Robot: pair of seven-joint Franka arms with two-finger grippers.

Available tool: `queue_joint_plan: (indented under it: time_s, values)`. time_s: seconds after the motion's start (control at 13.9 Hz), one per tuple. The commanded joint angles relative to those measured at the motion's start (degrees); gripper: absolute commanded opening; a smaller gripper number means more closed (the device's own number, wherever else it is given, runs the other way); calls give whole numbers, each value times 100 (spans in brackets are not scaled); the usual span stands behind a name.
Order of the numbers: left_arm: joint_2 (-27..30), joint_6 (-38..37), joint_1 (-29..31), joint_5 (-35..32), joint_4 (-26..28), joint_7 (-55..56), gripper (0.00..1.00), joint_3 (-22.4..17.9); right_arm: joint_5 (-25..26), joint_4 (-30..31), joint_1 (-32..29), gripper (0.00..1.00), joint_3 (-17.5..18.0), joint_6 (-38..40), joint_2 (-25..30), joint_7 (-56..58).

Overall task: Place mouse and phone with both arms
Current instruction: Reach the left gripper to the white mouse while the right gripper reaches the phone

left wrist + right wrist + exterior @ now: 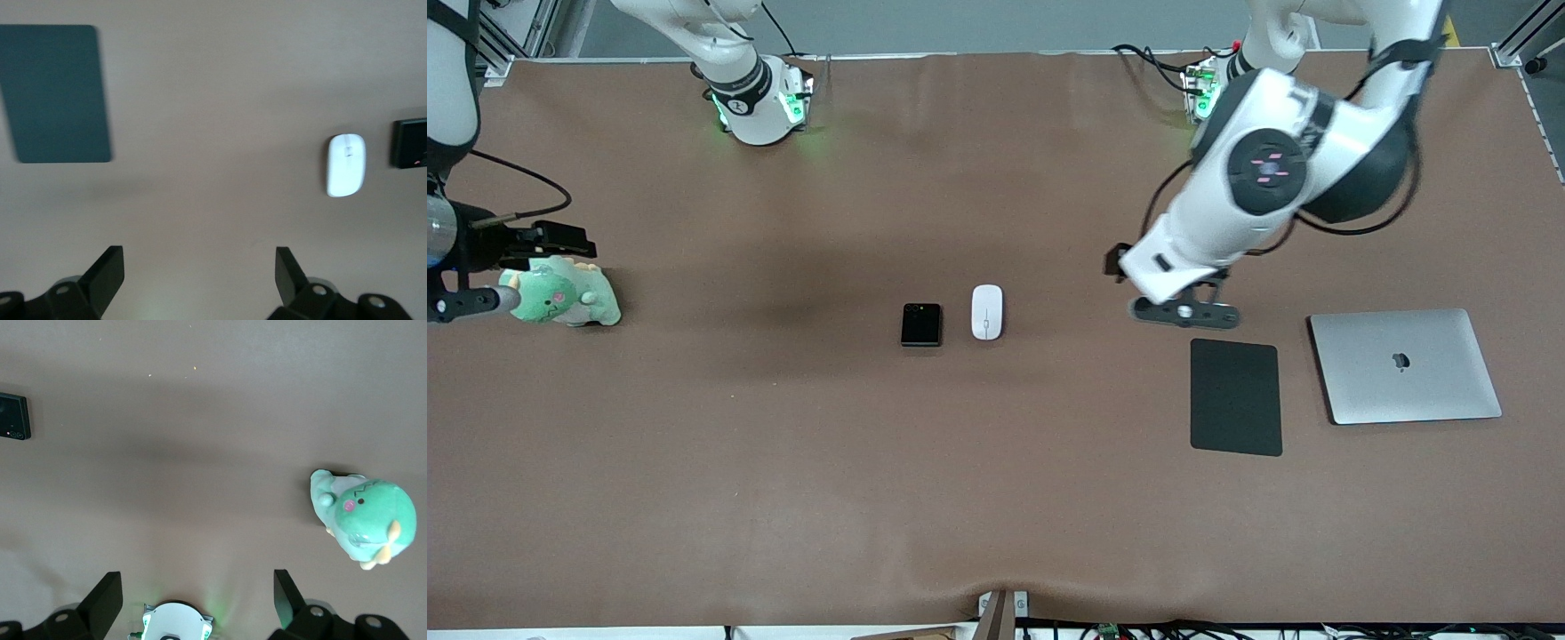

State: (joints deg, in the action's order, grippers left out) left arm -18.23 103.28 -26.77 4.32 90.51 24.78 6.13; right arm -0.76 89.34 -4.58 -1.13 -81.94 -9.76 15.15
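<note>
The white oval mouse (987, 312) lies on the brown table near its middle, with the small black square phone (921, 324) beside it toward the right arm's end. My left gripper (1184, 312) is open and empty, over bare table between the mouse and a black pad. In the left wrist view my left gripper (200, 259) has the mouse (346, 165) and the phone's edge (409, 143) off to one side. My right gripper (520, 271) is open and empty over a green plush toy. The right wrist view shows my right gripper (198, 581) and the phone (15, 416).
A matte black pad (1236, 397) and a closed silver laptop (1405, 366) lie side by side at the left arm's end. The green plush toy (565, 295) sits at the right arm's end and also shows in the right wrist view (363, 517). The pad shows in the left wrist view (57, 93).
</note>
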Motion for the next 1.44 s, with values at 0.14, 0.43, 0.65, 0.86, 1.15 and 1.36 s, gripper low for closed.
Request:
queue_joint_plan:
  time_s: [0.14, 0.43, 0.65, 0.86, 1.15, 1.36]
  values:
    - [-873, 1209, -933, -1, -86, 1211, 100, -68, -65, -189, 18, 100, -1, -453, -254, 23]
    - [-1472, 1905, -1356, -10, -95, 1529, 100, -86, -82, -180, 19, 100, -1, -543, -411, 5]
    - [-1850, 2510, -1594, -10, -103, 1582, 100, -112, -74, -163, 19, 100, -1, -946, -509, 14]
    - [-2114, 2916, -1796, -490, -104, 1853, 100, -112, -56, -180, 1, 100, -1, -1237, -745, 84]
    - [-2369, 2943, -1954, -1030, -112, 2566, 100, -94, -100, -180, 1, 100, 8, -1289, -1027, 32]
    - [-2658, 2969, -2051, -1030, -340, 2855, 100, -94, -152, -163, 27, 100, 8, -1360, -1238, 5]
